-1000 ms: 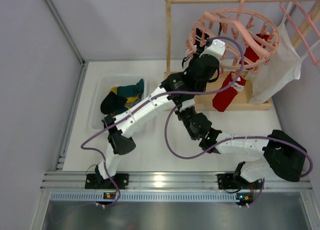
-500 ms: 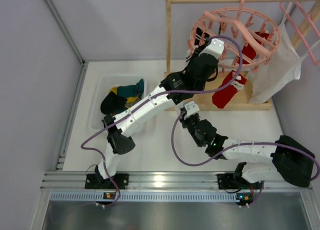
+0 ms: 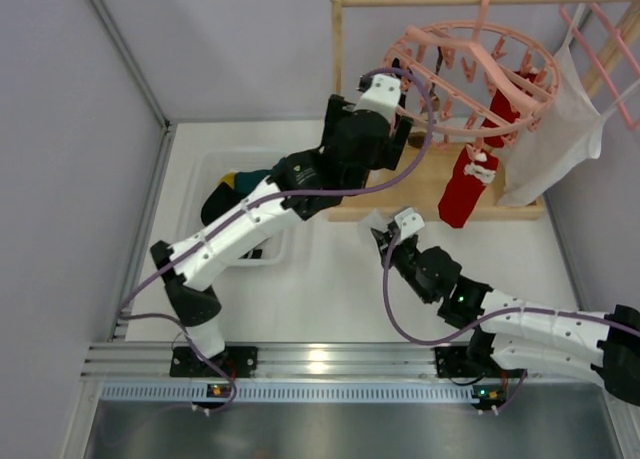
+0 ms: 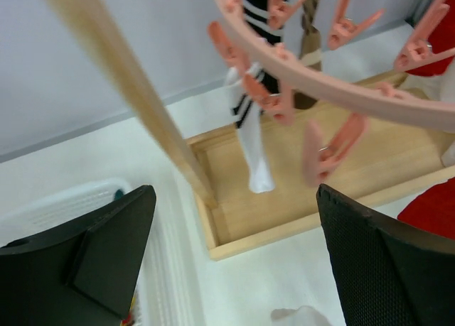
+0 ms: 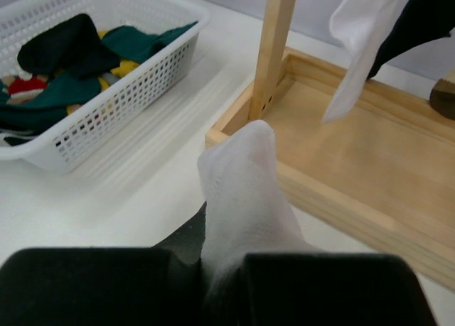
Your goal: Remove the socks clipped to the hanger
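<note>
The round pink hanger [image 3: 470, 79] hangs from the wooden stand's top bar. A red sock [image 3: 463, 189] and a second red sock [image 3: 503, 101] are clipped to it. My left gripper [image 3: 398, 71] is at the ring's left edge, open and empty. In the left wrist view my open gripper [image 4: 234, 269] looks down past the hanger [image 4: 320, 84]. A black sock with white stripes [image 4: 252, 127] and a brown sock [image 4: 309, 28] hang from its clips. My right gripper [image 5: 227, 269] is shut on a white sock [image 5: 242, 198], low over the table by the stand's corner post.
A white basket [image 5: 106, 127] holding several dark, green and yellow socks sits left of the wooden stand's tray base [image 5: 355, 155]. The stand's upright post [image 4: 135, 106] rises close to my left gripper. A large white cloth [image 3: 550, 129] hangs at the right on a straight pink rack.
My left gripper has opened wide and moved left, from inside the ring to its left edge. My right arm has drawn back toward the near edge with the white sock.
</note>
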Robot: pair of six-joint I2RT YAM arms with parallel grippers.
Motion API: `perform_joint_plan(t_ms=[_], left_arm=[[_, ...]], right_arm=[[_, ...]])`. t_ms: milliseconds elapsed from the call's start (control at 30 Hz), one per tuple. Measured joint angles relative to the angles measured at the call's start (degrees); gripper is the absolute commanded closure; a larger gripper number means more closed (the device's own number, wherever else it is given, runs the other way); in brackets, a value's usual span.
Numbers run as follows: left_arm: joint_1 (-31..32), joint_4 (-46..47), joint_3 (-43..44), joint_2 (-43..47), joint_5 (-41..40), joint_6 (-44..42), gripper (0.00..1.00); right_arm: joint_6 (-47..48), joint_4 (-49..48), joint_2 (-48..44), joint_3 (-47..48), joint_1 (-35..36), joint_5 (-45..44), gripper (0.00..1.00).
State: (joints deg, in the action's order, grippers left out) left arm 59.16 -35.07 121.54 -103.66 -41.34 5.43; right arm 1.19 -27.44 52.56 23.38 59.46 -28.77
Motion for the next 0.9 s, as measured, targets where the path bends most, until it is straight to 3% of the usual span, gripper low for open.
perform_joint_plan(t_ms=[200,367,567,800,833,900], left_arm=[[-1.05,0.81,-14.93,17.09,-8.68,2.45,0.02],[-3.89,0.94,-29.31,31.61,-16.65,4.83,0.02],[-4.59,0.17,-40.41,45.4,-22.71,6.29,0.02],[-4.59,-1.31,-42.25,54.69,-24.7,7.82,0.02],[-4.59,-1.4,-42.4,55.78,-24.65,8.04,0.02],[-4.59,-1.73,-42.49,57.83,-24.52,8.46,0.02]], right_arm=[[-2.78,6.91,2.56,4.11,-0.94,6.45,1.0],[-3.87,8.59,10.16,12.92,-1.07,12.68,1.0],[-4.31,13.66,27.1,32.98,-1.11,20.06,0.99],[-4.37,25.55,51.89,64.59,-1.14,26.14,0.89],[-4.26,28.11,55.45,69.7,-1.14,26.84,0.8],[-4.22,31.32,61.35,77.99,-1.14,27.61,0.45]])
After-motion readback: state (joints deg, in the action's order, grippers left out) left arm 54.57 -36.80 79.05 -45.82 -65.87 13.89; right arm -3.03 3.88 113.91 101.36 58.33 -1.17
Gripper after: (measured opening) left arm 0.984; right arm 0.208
